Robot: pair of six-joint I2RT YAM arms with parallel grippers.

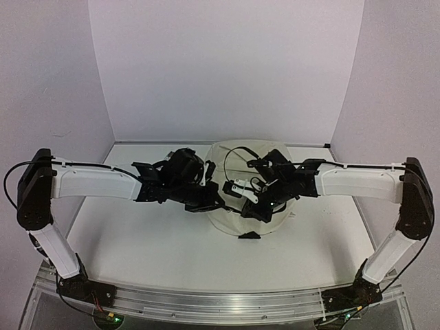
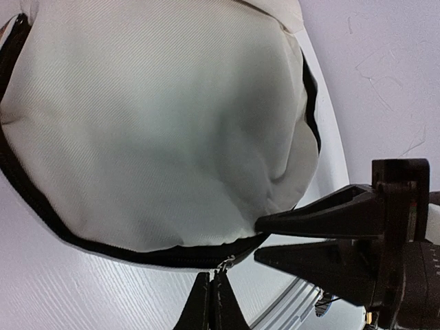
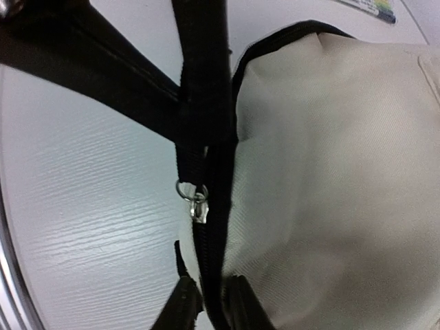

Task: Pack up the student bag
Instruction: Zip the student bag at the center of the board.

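Left wrist view: left gripper fingers pressed together at the small silver metal zip pull; the right gripper is closing on the black zipper band just beside it. Best to draw the pull steadily along its track while the right keeps the band taut. The large cream fabric student bag lies directly ahead of both, on the white table
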